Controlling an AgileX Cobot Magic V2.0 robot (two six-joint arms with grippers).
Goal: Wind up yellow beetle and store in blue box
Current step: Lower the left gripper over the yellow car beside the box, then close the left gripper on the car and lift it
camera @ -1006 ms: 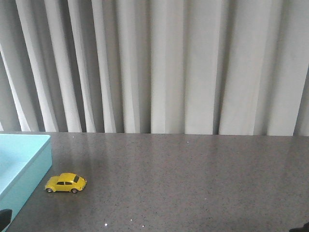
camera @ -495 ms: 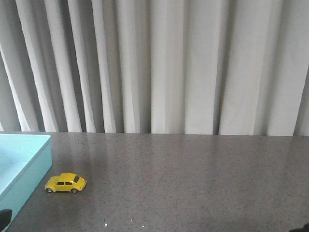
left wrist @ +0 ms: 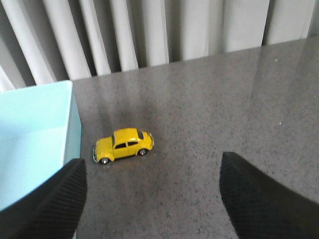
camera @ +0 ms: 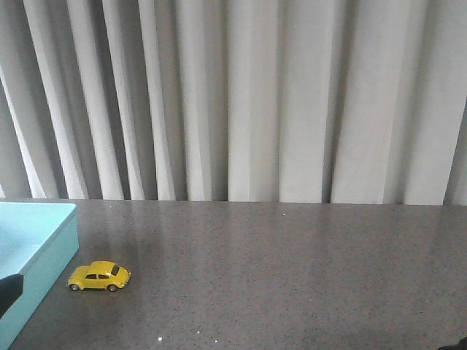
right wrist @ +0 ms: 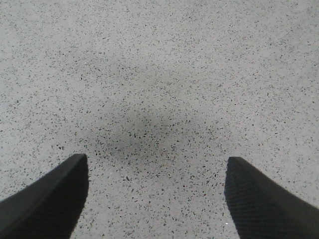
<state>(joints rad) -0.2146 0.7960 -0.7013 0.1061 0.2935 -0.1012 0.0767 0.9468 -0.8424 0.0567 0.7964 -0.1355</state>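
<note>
Beetle on the table: I see the yellow beetle [camera: 99, 276] standing on its wheels on the grey speckled table [camera: 292, 277], just beside the blue box [camera: 40, 244] at the table's left side, not touching its wall. My left gripper [left wrist: 152, 199] has its fingers [left wrist: 55, 204] spread wide with nothing between them; one finger overlaps the box, and the beetle sits ahead of the gap. My right gripper [right wrist: 154, 199] is spread too, over bare table. Pale curtain [camera: 241, 102] hangs behind.
</note>
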